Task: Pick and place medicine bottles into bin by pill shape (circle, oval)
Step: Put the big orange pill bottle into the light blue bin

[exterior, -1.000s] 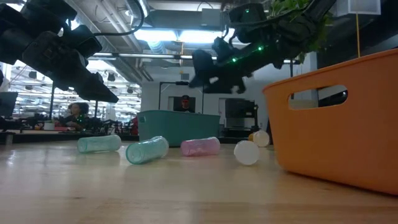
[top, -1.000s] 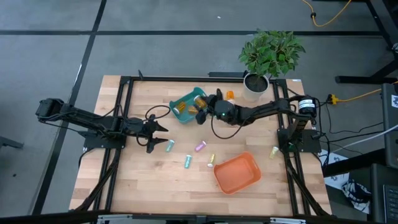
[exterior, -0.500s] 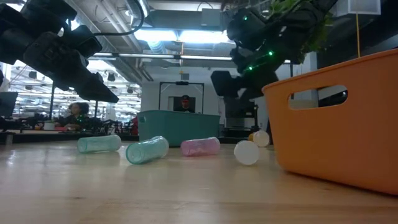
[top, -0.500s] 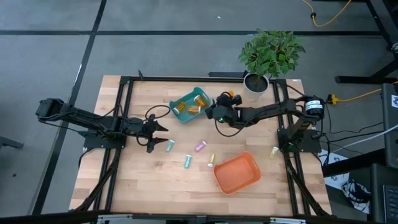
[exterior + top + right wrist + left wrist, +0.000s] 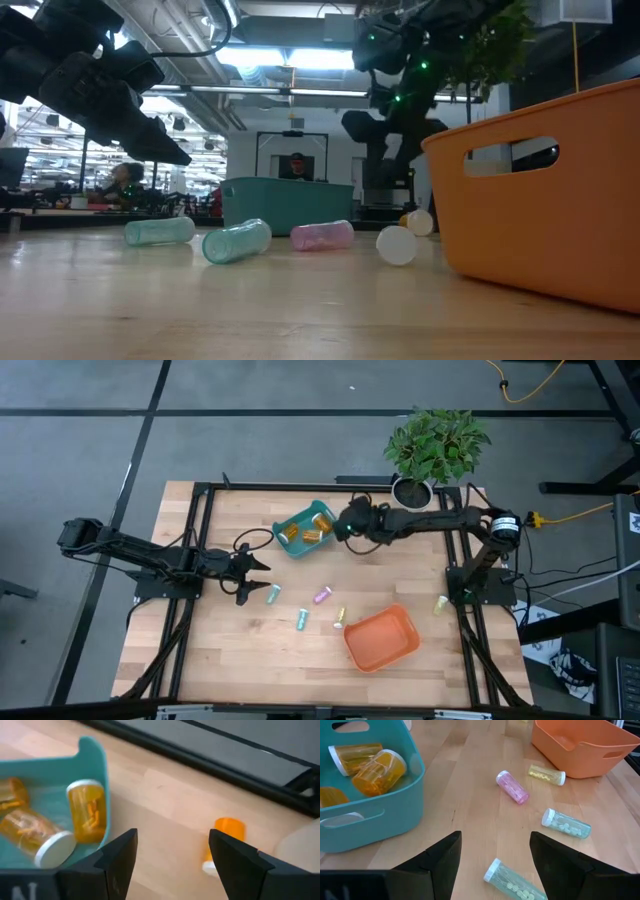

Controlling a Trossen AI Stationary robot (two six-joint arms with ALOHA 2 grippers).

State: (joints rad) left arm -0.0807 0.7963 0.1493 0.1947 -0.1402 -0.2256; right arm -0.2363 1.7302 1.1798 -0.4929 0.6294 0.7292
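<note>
Two bins share the wooden table (image 5: pixel 240 635): a teal bin (image 5: pixel 297 530) at the far side and an orange bin (image 5: pixel 382 639) nearer the front edge. The right gripper (image 5: pixel 345 523) hovers just beside the teal bin's rim, on the plant side, its fingers spread apart and holding nothing. Seen from that gripper's wrist, three amber bottles with white caps (image 5: pixel 86 817) lie inside the teal bin ahead of one finger, while another amber bottle (image 5: pixel 223 839) lies on the bare wood ahead of the other finger, close to the white pot of the potted plant (image 5: pixel 432 448).

The left gripper (image 5: pixel 255 577) waits over the table on the other side of the teal bin, fingers also apart and empty. Ahead of it (all lying on their sides) rest a green bottle (image 5: pixel 514 882) closest to the fingertips, a second green bottle (image 5: pixel 566 823) farther out, a pink bottle (image 5: pixel 512 786) beyond, and a yellow bottle (image 5: pixel 546 774) just short of the orange bin. One more small yellow bottle (image 5: pixel 440 603) lies apart by the right arm's base.
</note>
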